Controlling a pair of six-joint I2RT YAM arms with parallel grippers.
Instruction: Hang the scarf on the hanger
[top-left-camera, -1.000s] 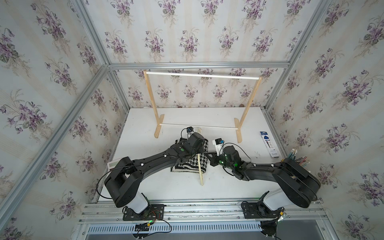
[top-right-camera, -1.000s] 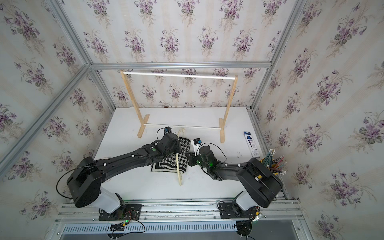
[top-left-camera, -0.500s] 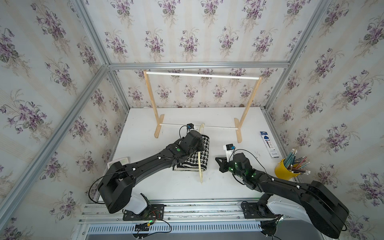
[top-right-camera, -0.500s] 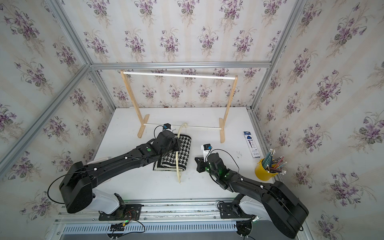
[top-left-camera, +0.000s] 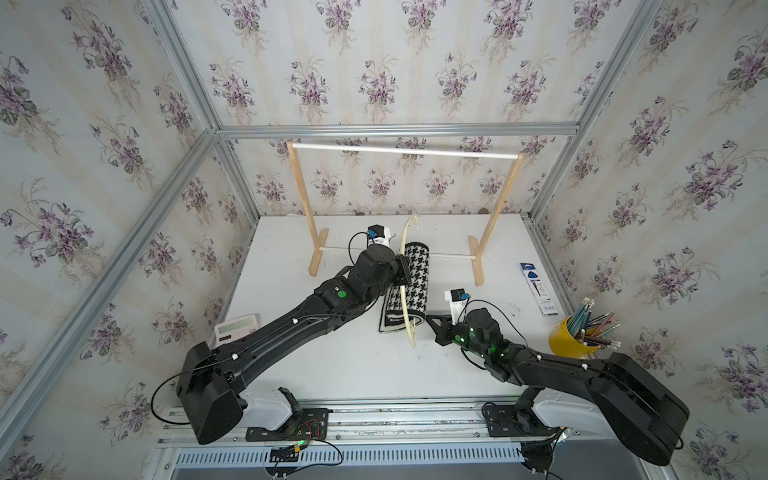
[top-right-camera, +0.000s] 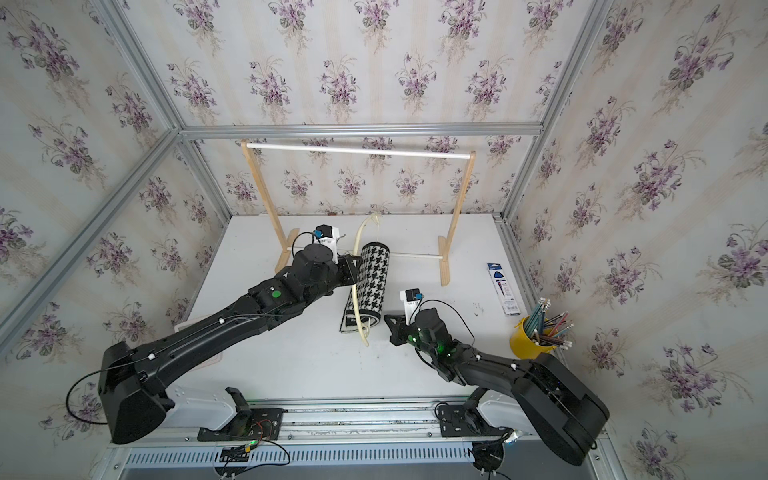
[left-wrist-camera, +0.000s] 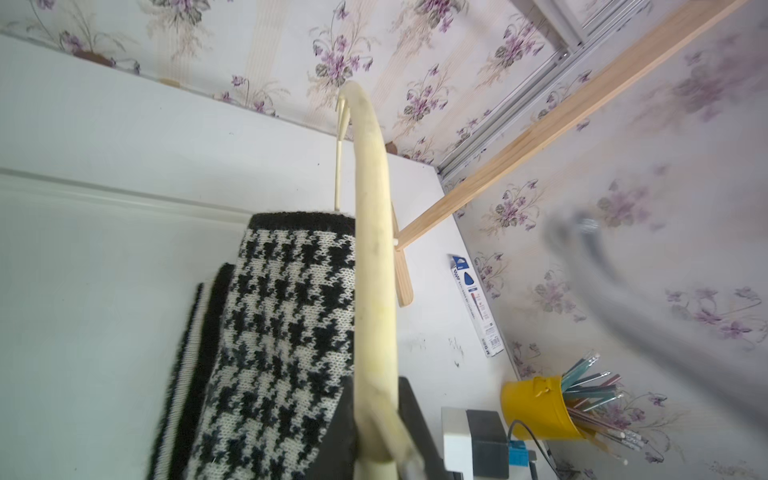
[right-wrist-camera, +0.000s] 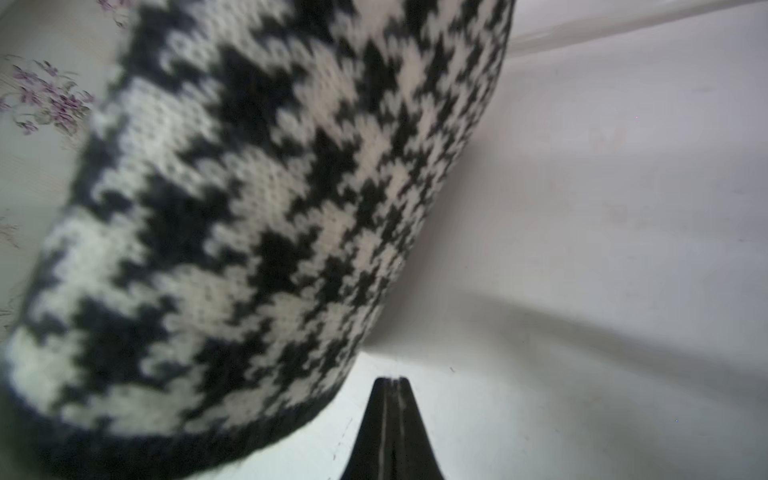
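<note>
My left gripper (top-left-camera: 400, 269) is clamped on the hanger (left-wrist-camera: 374, 249), held tilted above the table's (top-left-camera: 357, 365) middle — the scarf (top-left-camera: 417, 282) drapes over its lower bar. My right gripper (right-wrist-camera: 390, 384) is pinched shut, empty, just beside the scarf's lower end.

Pale striped wallpaper (top-left-camera: 374, 62) with purple flower sprigs covers every wall. Aluminium bars (top-left-camera: 395, 129) frame the corners and cross the back wall. Below lies a white table (top-left-camera: 353, 374), softly and evenly lit, with only faint shadows. Near its back stands a wooden rack (top-left-camera: 301, 187) with a white top rod (top-left-camera: 405, 150) and a thin lower rod (top-left-camera: 451, 255). By the right edge lie a blue-and-white box (top-left-camera: 538, 289) and, nearer the front, a yellow cup (top-left-camera: 567, 343) of pencils. A calculator (top-left-camera: 237, 327) lies at the left edge. A metal rail (top-left-camera: 374, 424) runs along the front.
</note>
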